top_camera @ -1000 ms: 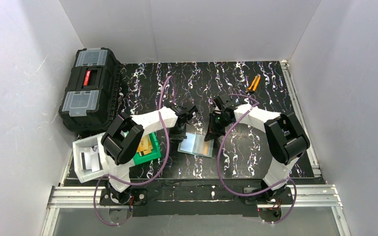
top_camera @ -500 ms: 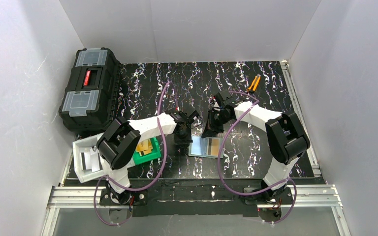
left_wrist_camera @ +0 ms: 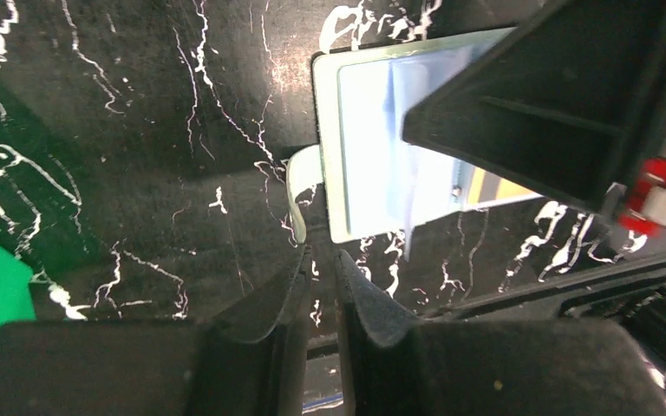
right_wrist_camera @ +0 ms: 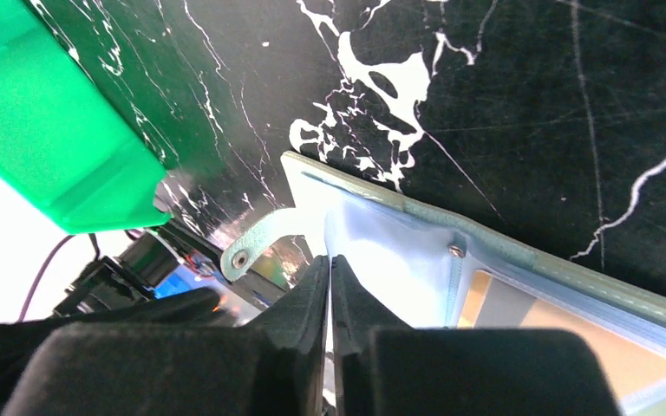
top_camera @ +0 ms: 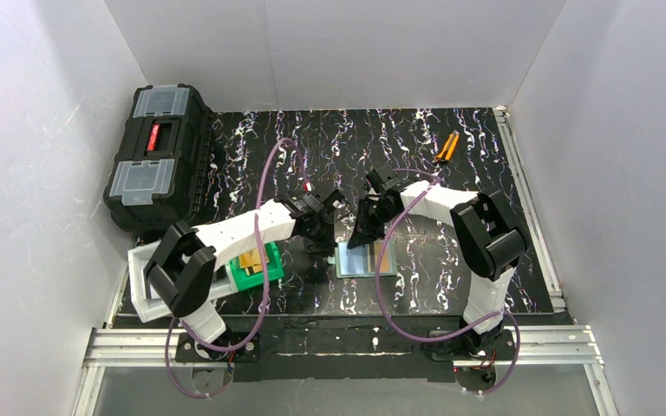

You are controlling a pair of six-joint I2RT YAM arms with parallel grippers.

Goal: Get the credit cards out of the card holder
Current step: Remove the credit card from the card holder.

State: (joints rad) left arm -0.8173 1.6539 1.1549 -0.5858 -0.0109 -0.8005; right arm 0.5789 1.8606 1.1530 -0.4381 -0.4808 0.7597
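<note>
Black marbled table (top_camera: 451, 147), card holder (top_camera: 368, 263) lying open between the arms. Right gripper (right_wrist_camera: 329, 260) clamped shut, tips against the blue pocket; left gripper (left_wrist_camera: 319, 260) barely parted, empty, by the strap tab (left_wrist_camera: 302, 173). Best to pin that edge, then slide the orange credit card (right_wrist_camera: 520, 325) out flat.

The top view looks steeply down from high above the near edge, taking in the whole black table (top_camera: 251, 139). Each wrist view hangs low and close over that table, looking out past its own fingers (left_wrist_camera: 264, 316), the two facing each other. All three share the open card holder (top_camera: 368, 263) and the green bin (right_wrist_camera: 43, 113)
</note>
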